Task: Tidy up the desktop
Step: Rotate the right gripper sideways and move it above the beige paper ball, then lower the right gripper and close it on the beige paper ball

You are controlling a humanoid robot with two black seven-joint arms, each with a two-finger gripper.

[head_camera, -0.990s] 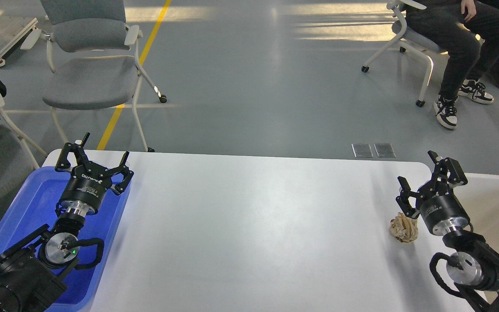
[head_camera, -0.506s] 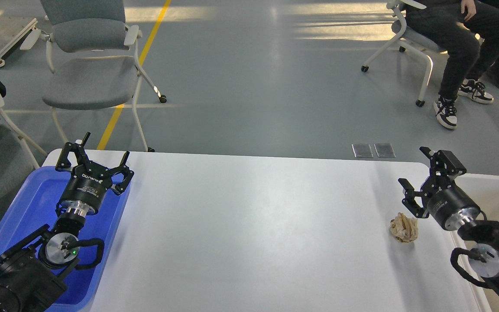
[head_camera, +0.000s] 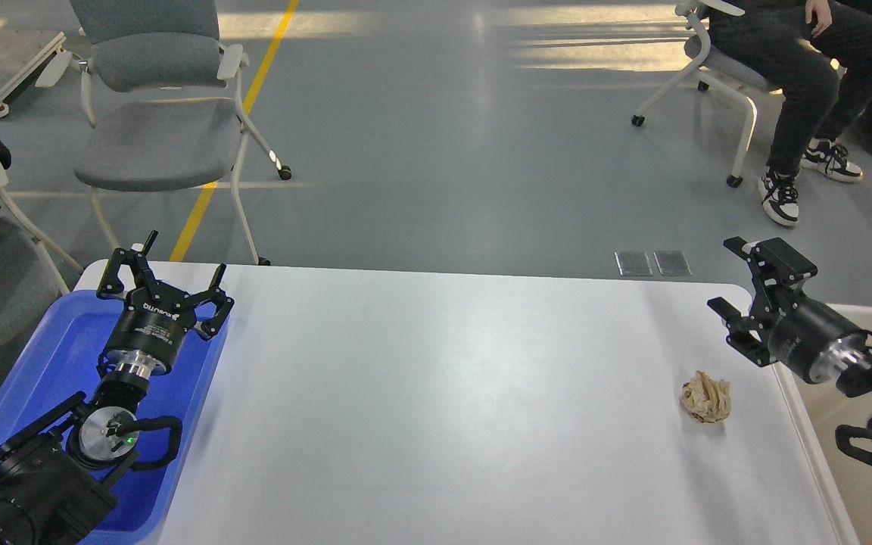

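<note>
The white desktop [head_camera: 436,393] fills the lower middle of the head view. A crumpled beige paper ball [head_camera: 706,399] lies on it near the right edge. My right gripper [head_camera: 731,276] is open and empty, raised above the table's right rear corner, up and right of the ball and apart from it. My left gripper [head_camera: 160,269] is open and empty, held over the far end of the blue tray [head_camera: 42,378] at the table's left.
A cream-white bin [head_camera: 871,484] stands at the table's right side under my right arm. A grey chair [head_camera: 160,113] stands behind the table at the left. A seated person [head_camera: 822,76] is at the far right.
My right gripper has swung up and to the right, away from the paper ball and toward the bin side. The ball and my left arm have not moved.
</note>
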